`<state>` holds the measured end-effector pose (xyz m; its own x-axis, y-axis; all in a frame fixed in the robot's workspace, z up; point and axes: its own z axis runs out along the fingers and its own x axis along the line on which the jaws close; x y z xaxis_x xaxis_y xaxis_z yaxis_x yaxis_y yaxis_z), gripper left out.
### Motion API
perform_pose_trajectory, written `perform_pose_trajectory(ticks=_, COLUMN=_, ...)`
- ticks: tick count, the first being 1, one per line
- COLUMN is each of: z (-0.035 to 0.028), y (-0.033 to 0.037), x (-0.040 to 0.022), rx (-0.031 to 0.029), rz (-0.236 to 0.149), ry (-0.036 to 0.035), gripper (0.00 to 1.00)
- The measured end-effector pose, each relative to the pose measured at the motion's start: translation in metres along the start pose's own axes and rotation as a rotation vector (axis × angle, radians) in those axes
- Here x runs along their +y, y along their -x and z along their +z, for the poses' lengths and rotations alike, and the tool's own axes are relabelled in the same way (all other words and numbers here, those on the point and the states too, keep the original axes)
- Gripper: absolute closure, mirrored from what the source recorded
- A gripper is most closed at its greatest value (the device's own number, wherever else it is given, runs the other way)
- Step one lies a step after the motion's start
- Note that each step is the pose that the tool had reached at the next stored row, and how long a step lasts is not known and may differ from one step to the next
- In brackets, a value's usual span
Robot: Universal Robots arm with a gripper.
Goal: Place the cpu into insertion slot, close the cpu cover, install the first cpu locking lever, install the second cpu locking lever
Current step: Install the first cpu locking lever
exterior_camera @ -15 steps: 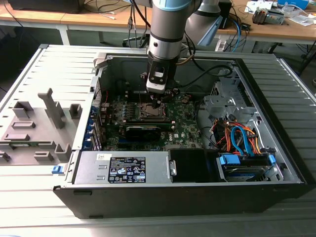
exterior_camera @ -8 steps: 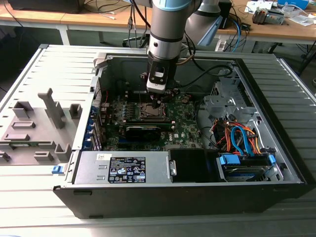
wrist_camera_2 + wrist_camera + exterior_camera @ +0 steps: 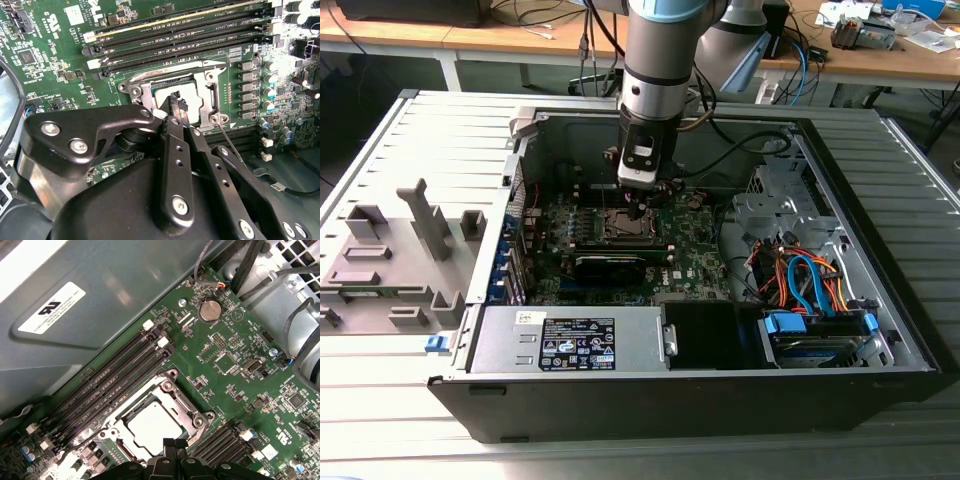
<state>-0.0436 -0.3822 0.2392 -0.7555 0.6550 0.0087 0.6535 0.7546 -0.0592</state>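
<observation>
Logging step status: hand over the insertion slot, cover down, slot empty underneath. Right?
Not empty. The first wrist view shows the pale silver cpu seated in the insertion slot, framed by the lowered cover. The rest stands: the hand is over the slot's edge.

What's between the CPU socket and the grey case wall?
The long memory slots run between the insertion slot and the case wall, in the first wrist view.

The cpu (image 3: 152, 426) sits in the insertion slot (image 3: 189, 407), gripper (image 3: 175, 444) just beside.
</observation>
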Motion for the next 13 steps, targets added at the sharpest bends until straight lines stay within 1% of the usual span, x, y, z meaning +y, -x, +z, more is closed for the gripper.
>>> perform_pose_trajectory(ticks=13, z=0.0, y=0.0, x=0.0, rx=-0.0008, rz=-0.013, ry=-0.0001, gripper=0.89)
